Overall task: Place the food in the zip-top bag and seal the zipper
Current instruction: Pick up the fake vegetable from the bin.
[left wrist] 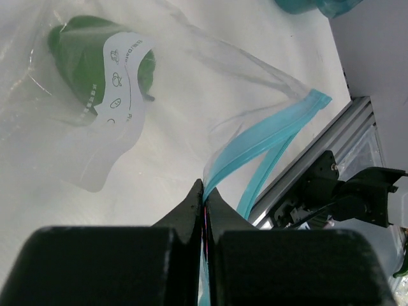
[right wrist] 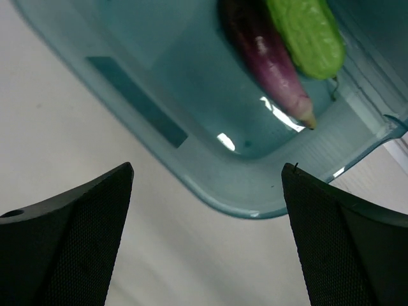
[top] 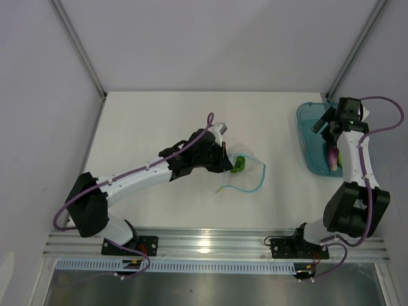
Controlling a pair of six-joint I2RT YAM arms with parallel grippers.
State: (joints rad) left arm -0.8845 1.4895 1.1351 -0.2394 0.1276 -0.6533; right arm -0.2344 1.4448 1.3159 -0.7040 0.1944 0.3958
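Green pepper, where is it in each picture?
Top external: green pepper mid-table, inside the clear bag, beside the left claw.
Left wrist: green pepper top left, inside the bag.
Right wrist: not in it.
Shared landmark: the teal tray, in all three views.

left arm: elbow folded back near left edge, forearm stretched forward and right toward middle. left gripper: fingers pressed together, tips pinching zipper. right arm: elbow raised above base, forearm running straight away along right side. right gripper: angled down, fingers spread wide, nothing held between them.
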